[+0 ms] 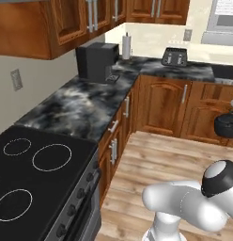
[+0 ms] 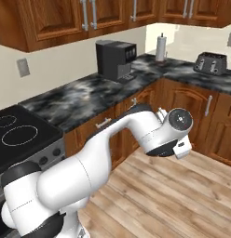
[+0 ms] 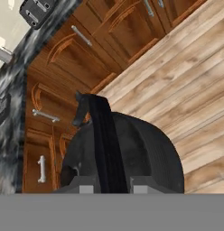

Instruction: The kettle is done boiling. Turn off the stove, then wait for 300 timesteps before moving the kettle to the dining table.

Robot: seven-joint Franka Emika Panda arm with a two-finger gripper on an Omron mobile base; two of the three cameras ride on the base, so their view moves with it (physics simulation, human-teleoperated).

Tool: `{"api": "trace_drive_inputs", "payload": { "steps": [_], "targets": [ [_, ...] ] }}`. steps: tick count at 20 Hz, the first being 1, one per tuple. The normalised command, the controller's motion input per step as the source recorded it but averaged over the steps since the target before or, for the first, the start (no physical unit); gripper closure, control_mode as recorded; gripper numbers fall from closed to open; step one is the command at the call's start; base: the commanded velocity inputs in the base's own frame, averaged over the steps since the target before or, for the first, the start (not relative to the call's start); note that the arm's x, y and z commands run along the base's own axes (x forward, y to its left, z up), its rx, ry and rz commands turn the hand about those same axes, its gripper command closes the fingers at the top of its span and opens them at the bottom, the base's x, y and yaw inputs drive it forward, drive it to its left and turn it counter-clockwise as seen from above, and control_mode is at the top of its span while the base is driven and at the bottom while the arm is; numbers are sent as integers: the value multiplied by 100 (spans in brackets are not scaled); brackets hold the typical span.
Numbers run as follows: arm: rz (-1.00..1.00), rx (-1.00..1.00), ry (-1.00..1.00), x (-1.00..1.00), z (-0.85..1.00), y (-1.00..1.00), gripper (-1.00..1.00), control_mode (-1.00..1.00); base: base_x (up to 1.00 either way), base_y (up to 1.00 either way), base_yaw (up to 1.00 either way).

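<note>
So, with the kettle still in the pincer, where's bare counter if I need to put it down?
Open marble counter lies between the stove and the coffee machine. The corner is tighter: coffee machine, paper towel roll, then toaster. The kettle hangs over wood floor.

One kettle (image 3: 132, 153), one stove (image 1: 38, 188) with three burner rings (image 1: 51, 157) in sight, and one coffee machine (image 1: 96, 61) are counted. One toaster (image 1: 174, 57), one paper towel roll (image 1: 126, 45) and two wall outlets (image 1: 16, 79) are also seen.
</note>
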Motion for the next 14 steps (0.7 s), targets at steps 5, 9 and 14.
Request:
{"api": "trace_drive_inputs", "payload": {
  "steps": [5, 9, 14],
  "targets": [
    [0, 0, 0, 0, 0, 0, 100, 100, 3, -11, -39],
    [0, 0, 0, 0, 0, 0, 100, 100, 3, -7, -40],
    [0, 0, 0, 0, 0, 0, 100, 100, 3, -1, -41]
  ]
}}
